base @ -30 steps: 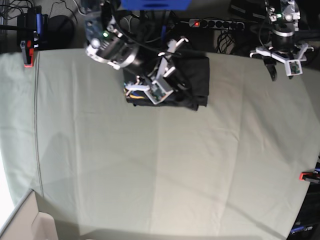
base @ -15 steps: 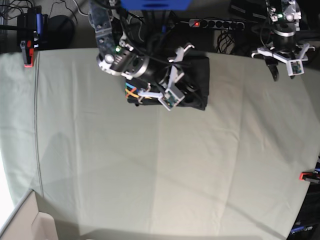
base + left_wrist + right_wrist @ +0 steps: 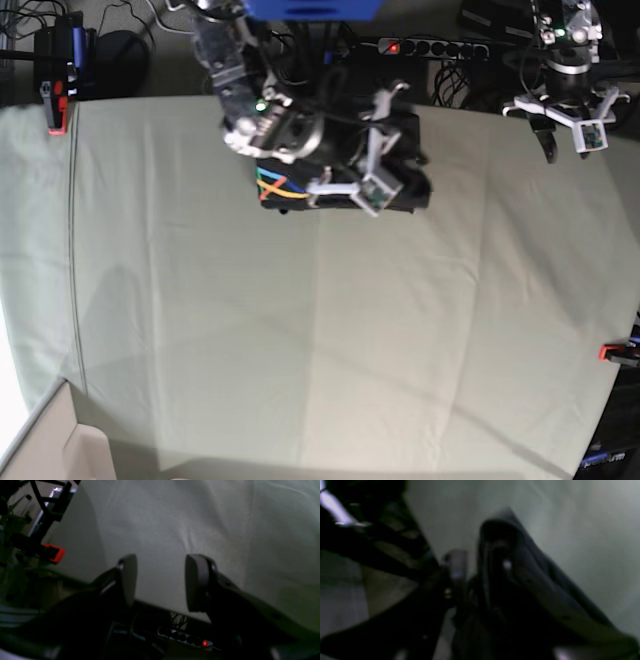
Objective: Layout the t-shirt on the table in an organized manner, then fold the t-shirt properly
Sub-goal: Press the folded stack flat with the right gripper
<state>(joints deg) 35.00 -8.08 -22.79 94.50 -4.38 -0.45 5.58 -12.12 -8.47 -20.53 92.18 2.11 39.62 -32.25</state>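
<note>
T-shirt: soft charcoal fabric, folded into a compact block at the far edge of the creased grey-green table. Right gripper sits over it, blurred, grip unclear. Left gripper off the shirt's side, smooth dark pads spread, empty.

Base view is evenly lit, with soft shadows on the desk and bowed edges. Both wrist views are dim; the right one is heavily blurred.

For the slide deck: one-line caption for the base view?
Right end effector over the folded t-shirt at the table's far edge; left end effector parked aside.
</note>
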